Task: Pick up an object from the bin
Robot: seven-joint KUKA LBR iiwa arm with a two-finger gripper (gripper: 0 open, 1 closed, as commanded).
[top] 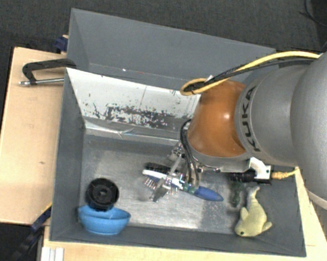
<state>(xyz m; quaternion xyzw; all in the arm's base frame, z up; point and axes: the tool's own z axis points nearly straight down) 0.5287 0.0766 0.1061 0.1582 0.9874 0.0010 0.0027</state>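
My gripper point(159, 183) hangs low over the middle of the bin floor, under the orange wrist cover. A slim blue stick-shaped thing point(207, 194), like a pen or a handle, lies just to its right, with one end reaching under the gripper's metal parts. Whether the gripper touches it is hidden. Further right, a yellow soft toy point(251, 221) rests against the bin's right wall.
A blue bowl point(103, 219) sits in the front left corner, with a black round cap-like thing point(102, 193) right behind it. A small dark thing point(236, 195) lies by the soft toy. The big grey arm covers the bin's back right part.
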